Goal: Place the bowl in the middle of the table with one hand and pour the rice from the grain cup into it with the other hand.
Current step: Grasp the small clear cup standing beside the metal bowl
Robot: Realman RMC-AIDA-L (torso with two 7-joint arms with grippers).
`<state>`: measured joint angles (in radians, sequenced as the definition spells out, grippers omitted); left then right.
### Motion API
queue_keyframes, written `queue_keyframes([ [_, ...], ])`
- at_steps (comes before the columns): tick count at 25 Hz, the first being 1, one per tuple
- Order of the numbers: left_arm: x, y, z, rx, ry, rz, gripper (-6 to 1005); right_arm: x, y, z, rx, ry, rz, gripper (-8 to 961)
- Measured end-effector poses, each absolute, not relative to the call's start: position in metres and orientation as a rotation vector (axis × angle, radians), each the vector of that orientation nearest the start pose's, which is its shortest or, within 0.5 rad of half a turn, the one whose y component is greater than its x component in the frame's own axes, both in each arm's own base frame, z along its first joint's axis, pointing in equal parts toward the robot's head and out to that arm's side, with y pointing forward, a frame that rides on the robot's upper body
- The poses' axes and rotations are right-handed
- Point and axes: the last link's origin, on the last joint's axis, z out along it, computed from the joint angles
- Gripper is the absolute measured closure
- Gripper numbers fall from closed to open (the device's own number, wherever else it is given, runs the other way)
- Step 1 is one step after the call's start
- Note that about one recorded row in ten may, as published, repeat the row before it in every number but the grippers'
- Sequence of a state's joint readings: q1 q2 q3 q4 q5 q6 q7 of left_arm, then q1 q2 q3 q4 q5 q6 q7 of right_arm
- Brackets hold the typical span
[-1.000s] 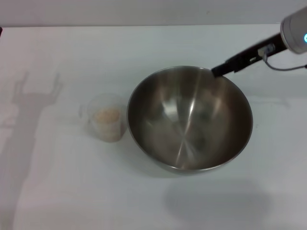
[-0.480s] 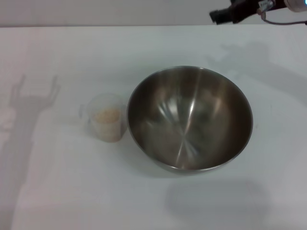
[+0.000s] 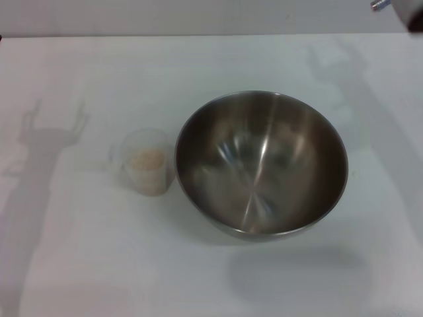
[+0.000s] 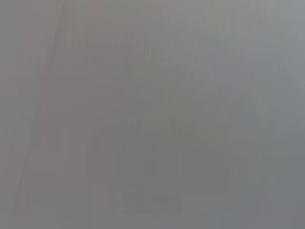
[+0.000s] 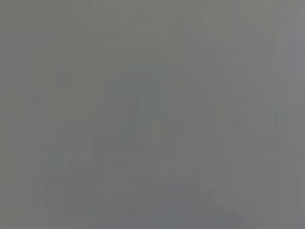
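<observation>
Two things on the white bench (image 3: 79, 264): steel bowl (image 3: 261, 164) upright near the middle, small clear cup (image 3: 147, 162) just beside it on the left, holding pale rice (image 3: 147, 159). Only a sliver of the right arm (image 3: 404, 8) at the far right corner; neither tool in sight, state impossible to tell

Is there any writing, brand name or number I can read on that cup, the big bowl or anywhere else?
None can be read.
The grain cup may carry measuring marks, but none can be made out.
The bowl and the table show no lettering.
</observation>
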<state>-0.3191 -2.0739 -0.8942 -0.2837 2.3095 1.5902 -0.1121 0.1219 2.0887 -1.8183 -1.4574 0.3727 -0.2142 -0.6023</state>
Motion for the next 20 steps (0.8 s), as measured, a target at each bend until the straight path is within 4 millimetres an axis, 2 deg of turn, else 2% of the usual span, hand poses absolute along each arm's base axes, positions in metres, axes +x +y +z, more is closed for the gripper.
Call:
queue_keyframes([
  [3, -0.291, 0.293, 0.024, -1.366, -0.259, -1.033, 182, 0.172, 0.35, 0.032, -1.554, -0.03, 0.593, 333],
  [4, -0.291, 0.293, 0.024, -1.366, -0.259, -1.033, 182, 0.172, 0.35, 0.032, -1.554, -0.03, 0.593, 333],
  [5, -0.291, 0.293, 0.024, -1.367, -0.258, -1.034, 182, 0.188, 0.34, 0.023, -1.503, -0.047, 0.687, 333],
  [8, -0.29, 0.294, 0.023, -1.371, -0.261, -1.035, 182, 0.218, 0.327, 0.013, -1.472, -0.016, 0.831, 333],
  [9, -0.29, 0.294, 0.023, -1.371, -0.261, -1.035, 182, 0.218, 0.327, 0.013, -1.472, -0.016, 0.831, 333],
  [10, -0.29, 0.294, 0.022, -1.372, -0.262, -1.035, 182, 0.239, 0.321, 0.012, -1.464, 0.065, 0.902, 333],
  [12, -0.29, 0.294, 0.021, -1.378, -0.267, -1.033, 182, 0.26, 0.316, 0.014, -1.453, 0.183, 0.959, 333],
  [13, -0.29, 0.293, 0.02, -1.382, -0.27, -1.031, 182, 0.26, 0.316, 0.014, -1.453, 0.183, 0.959, 333],
  [14, -0.291, 0.293, 0.02, -1.384, -0.273, -1.029, 182, 0.271, 0.314, 0.015, -1.447, 0.241, 0.969, 333],
  [15, -0.292, 0.292, 0.018, -1.39, -0.281, -1.022, 182, 0.291, 0.31, 0.017, -1.429, 0.335, 0.964, 334],
  [16, -0.292, 0.292, 0.018, -1.39, -0.281, -1.022, 183, 0.291, 0.31, 0.017, -1.429, 0.335, 0.964, 334],
  [20, -0.299, 0.285, 0.011, -1.422, -0.318, -0.989, 183, 0.331, 0.291, 0.03, -1.337, 0.412, 0.866, 334],
])
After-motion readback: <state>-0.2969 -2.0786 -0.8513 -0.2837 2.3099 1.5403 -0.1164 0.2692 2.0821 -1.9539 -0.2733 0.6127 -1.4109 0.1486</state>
